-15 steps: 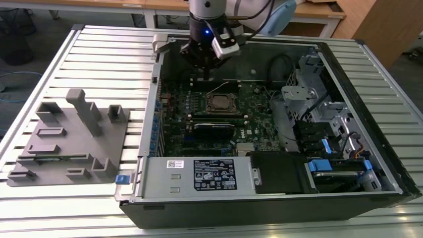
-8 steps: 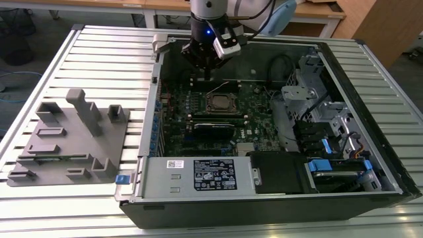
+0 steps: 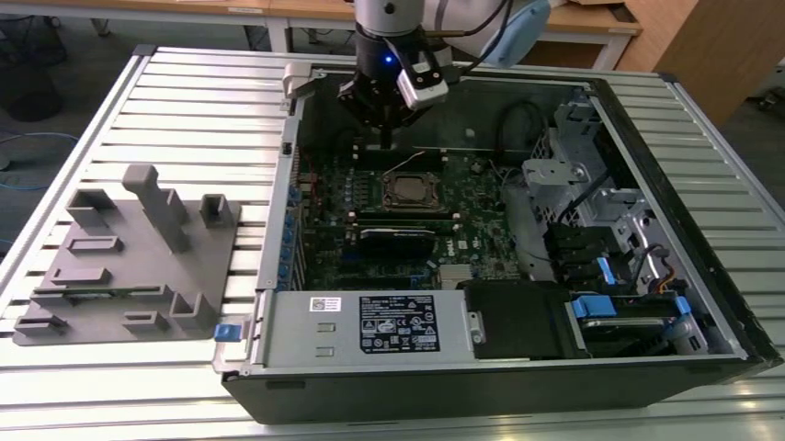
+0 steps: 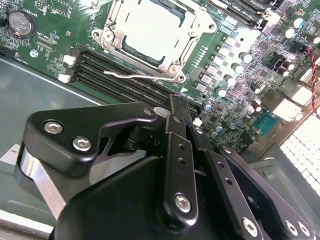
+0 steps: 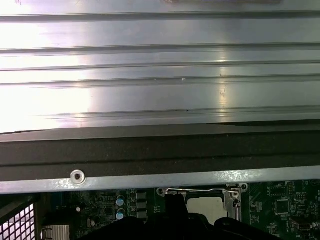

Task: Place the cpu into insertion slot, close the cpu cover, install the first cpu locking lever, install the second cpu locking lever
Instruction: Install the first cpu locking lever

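The cpu [image 4: 149, 26], a silvery square, lies in the insertion slot [image 3: 410, 189] on the green motherboard. The cpu cover [image 4: 196, 31] lies flat around it as a metal frame. One thin wire locking lever [image 4: 134, 76] runs along the socket's edge beside the memory slots, and in the exterior view it slants up off the board [image 3: 409, 162]. My gripper [image 4: 178, 101] hangs just off that edge of the socket, above the memory slots, with its black fingers together and nothing between them. In the exterior view the gripper [image 3: 386, 141] stands just behind the socket.
The open computer case [image 3: 638, 110] walls the board in on all sides. A black card [image 3: 395, 241] and a power supply [image 3: 381, 322] lie in front of the socket, with drive cages [image 3: 589, 193] at the exterior view's right. A grey fixture tray [image 3: 123, 257] sits outside at its left.
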Controlling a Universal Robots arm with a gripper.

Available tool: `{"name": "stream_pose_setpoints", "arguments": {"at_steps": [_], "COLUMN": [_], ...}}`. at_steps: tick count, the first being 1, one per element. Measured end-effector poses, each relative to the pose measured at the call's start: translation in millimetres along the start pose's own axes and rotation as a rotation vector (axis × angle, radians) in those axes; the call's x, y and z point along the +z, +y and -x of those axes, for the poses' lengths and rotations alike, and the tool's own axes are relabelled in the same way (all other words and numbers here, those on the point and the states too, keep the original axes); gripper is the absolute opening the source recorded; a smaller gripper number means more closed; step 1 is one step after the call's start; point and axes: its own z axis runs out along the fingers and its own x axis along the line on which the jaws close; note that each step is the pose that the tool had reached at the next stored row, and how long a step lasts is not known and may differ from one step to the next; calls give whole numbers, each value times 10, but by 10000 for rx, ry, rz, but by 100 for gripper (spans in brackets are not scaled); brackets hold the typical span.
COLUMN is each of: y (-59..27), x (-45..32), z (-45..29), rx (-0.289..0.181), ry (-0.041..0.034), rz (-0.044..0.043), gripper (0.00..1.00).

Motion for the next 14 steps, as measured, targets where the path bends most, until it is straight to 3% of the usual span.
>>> {"name": "stream_pose_setpoints", "arguments": {"at_steps": [6,14], "y": [1,6], "x": [1,12], "z": [8,104], "rx": [-2,0], "ry": [0,0], "rz": [0,0], "gripper": [11,11]}}
